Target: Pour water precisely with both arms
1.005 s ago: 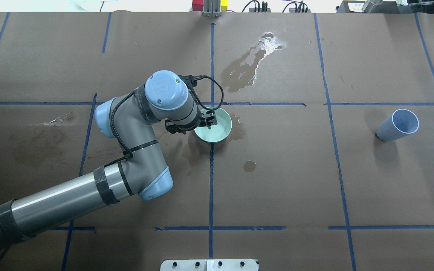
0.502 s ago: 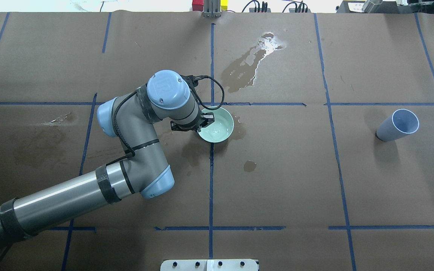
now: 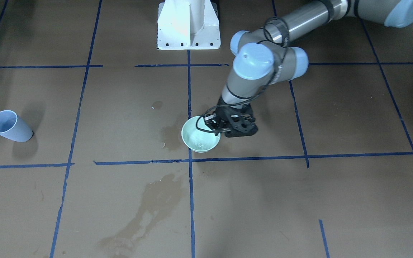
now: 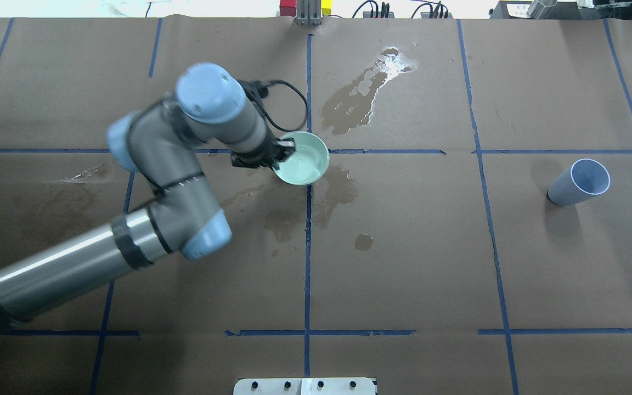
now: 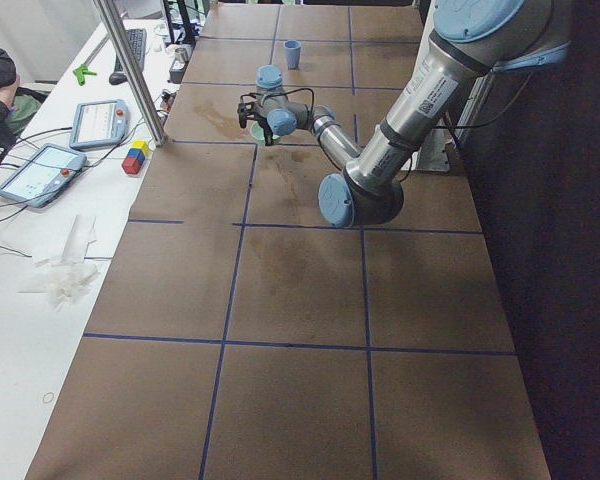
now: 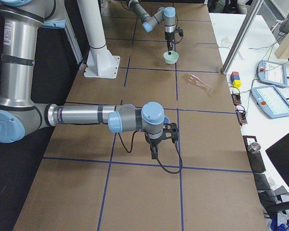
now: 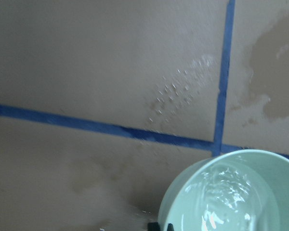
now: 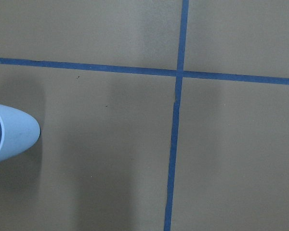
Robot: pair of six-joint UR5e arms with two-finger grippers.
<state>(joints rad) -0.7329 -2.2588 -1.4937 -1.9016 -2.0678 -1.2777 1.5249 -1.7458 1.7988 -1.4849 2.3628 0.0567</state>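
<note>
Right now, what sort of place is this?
Probably a robotics lab or test cell: a table papered in brown and gridded with blue tape, the left arm near a white bolted pedestal, and teach pendants on the side bench.

The counter [image 4: 404,247] wore matt brown paper, smooth but faintly creased, crossed by slightly shiny blue tape [image 4: 307,274]. Where wet patches [image 4: 349,107] had soaked in, the paper looked darker (and glistened white at the far end). The bowl [image 4: 310,164] was smooth, glossy pale green, and the water [image 7: 226,197] in it showed as a rippled sheen. The left arm [image 4: 74,262] had satin grey metal tubing and pale blue plastic caps. The cup [image 4: 568,189] looked like matt plastic.
</note>
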